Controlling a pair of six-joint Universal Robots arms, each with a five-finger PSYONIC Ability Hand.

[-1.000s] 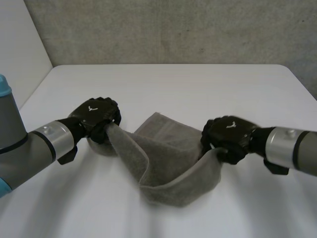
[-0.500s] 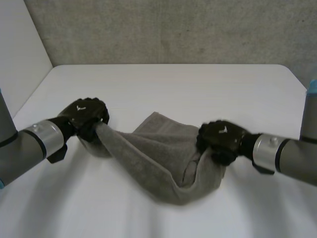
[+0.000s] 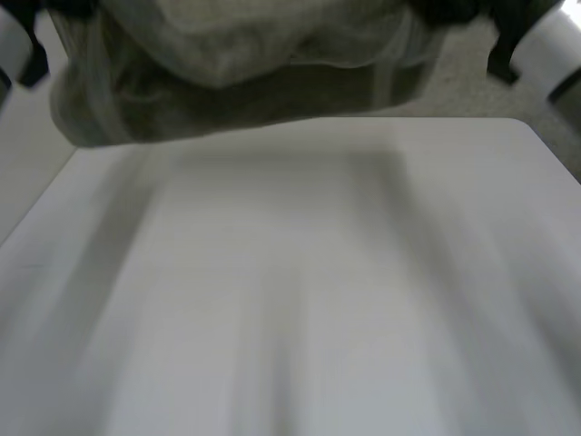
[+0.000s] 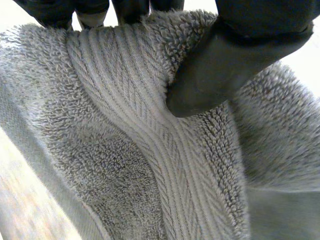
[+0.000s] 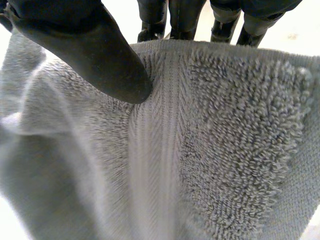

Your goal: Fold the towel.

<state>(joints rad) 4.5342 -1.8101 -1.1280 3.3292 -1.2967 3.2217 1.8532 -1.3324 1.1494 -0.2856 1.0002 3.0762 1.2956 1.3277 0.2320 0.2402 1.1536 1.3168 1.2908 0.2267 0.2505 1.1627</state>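
Observation:
The grey towel [image 3: 245, 73] hangs in the air high above the white table [image 3: 318, 272], stretched between my two arms, with its lower edge sagging. In the left wrist view my left hand [image 4: 225, 75] is shut on the towel [image 4: 125, 150]: the thumb presses the ribbed band near one top corner against the fingers behind the cloth. In the right wrist view my right hand [image 5: 85, 50] is shut on the towel [image 5: 200, 150] the same way. Its thumb lies on the front at the other top corner and its fingers are behind the hem.
My left arm [image 3: 9, 45] and right arm [image 3: 558, 50] come in at the two upper corners of the head view. A grey wall stands behind the table's far edge, and it also shows past the table's right side.
Both hands have lifted the towel off the table and up close to the head camera. It was bunched and sagging onto the table; now it hangs spread between them.

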